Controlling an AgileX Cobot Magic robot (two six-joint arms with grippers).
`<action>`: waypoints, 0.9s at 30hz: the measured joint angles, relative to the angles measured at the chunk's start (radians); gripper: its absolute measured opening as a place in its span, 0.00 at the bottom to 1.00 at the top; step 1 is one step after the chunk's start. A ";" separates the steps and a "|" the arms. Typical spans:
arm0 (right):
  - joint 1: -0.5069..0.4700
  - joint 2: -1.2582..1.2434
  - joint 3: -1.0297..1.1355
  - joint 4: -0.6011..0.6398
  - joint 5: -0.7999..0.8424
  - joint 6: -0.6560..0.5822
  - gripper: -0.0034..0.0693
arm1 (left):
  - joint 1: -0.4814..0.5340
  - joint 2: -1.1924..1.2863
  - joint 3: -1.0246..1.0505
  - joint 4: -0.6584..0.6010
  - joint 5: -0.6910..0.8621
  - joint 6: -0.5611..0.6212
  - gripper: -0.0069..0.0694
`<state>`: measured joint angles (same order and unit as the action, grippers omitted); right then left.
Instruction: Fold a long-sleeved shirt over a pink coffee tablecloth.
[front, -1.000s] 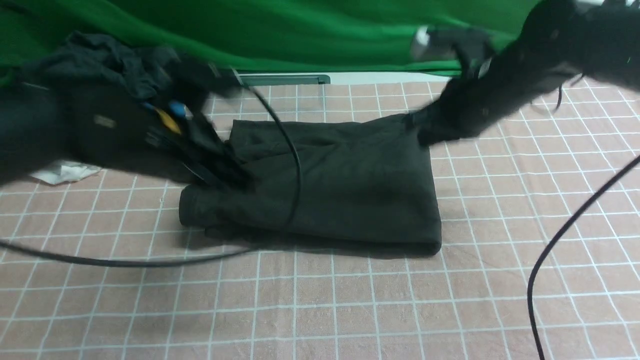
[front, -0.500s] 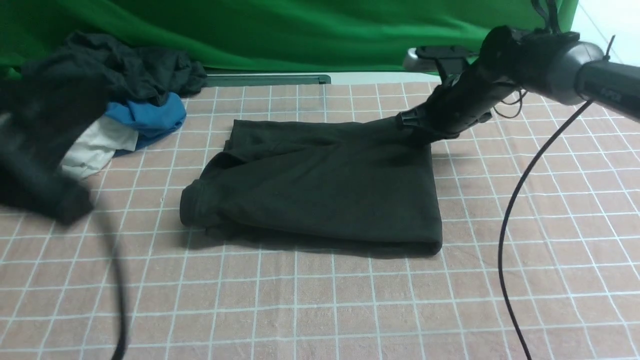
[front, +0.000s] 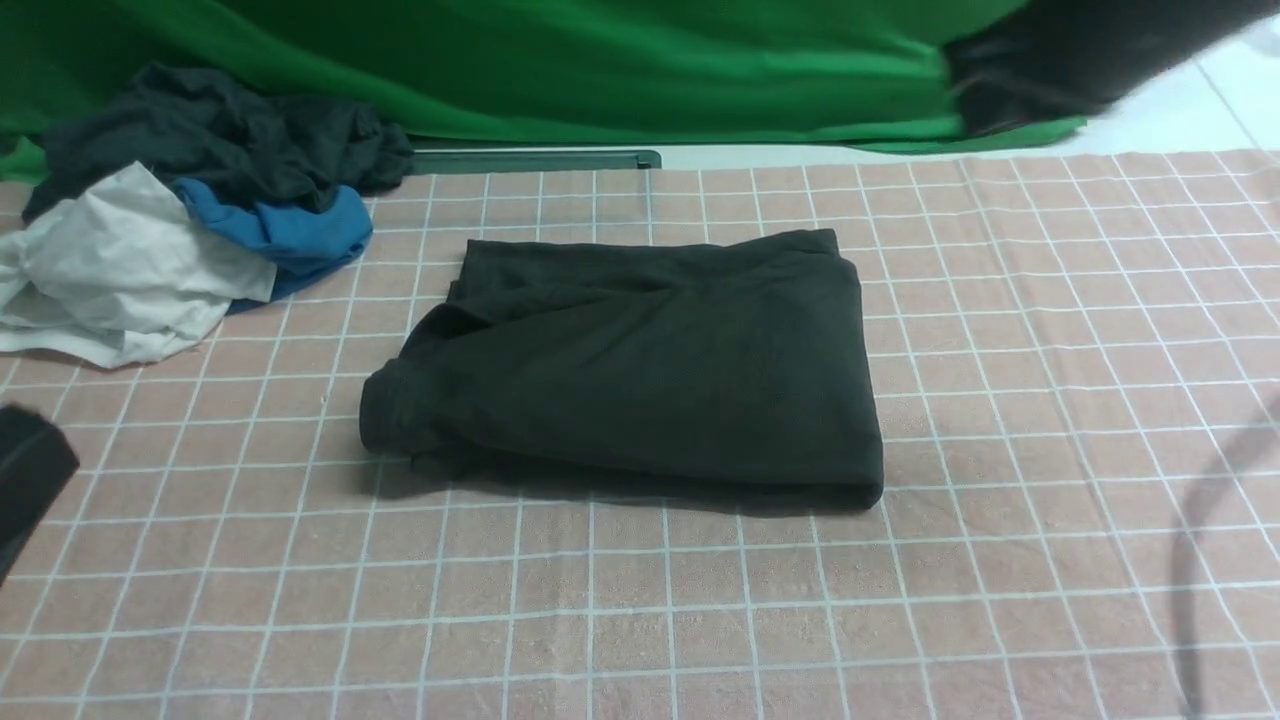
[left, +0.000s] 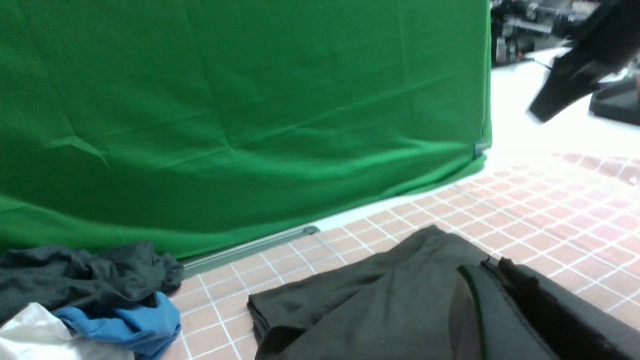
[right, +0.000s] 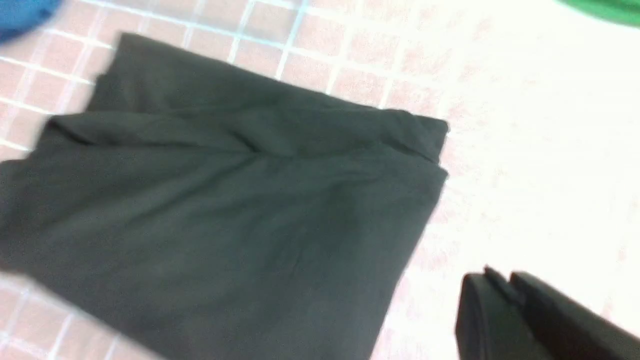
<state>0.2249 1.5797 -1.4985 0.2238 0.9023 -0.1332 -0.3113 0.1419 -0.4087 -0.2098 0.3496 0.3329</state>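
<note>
- Right arm (front: 1060, 60): only a dark blurred mass at the far right edge of the front view, above the surface; detail unreadable.
- Right tool (right: 505, 300): cut off at the frame corner in its wrist view; the two fingers lie pressed together, holding nothing, clear of the shirt.
- Left tool (left: 492, 280): seen close up and partly cropped in its wrist view; fingers together, empty. In the front view only a dark corner shows at the left edge.
- A blurred dark cable (front: 1200, 540) streaks across the near right.
- Long-sleeved shirt (front: 640, 370): black, folded into a compact rectangle, lying flat at the middle of the pink coffee tablecloth (front: 1050, 400). Thick rolled fold on its near and left edges; soft diagonal creases on top. No print or label visible.
- Heap of black, blue and white garments (front: 190, 220): far left, apart from the shirt, in front of the green backdrop (front: 600, 70).
</note>
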 joint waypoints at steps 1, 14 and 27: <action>0.005 -0.058 0.034 -0.001 -0.005 0.008 0.10 | 0.000 -0.009 0.013 0.003 -0.013 0.002 0.11; 0.106 -0.716 0.635 -0.016 -0.044 0.149 0.10 | 0.000 -0.017 0.056 0.034 -0.028 0.007 0.11; 0.115 -1.033 0.881 -0.016 -0.116 0.150 0.13 | 0.000 -0.017 0.056 0.034 -0.028 0.009 0.11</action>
<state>0.3402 0.5470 -0.6175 0.2081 0.7864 0.0165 -0.3113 0.1253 -0.3529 -0.1763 0.3215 0.3417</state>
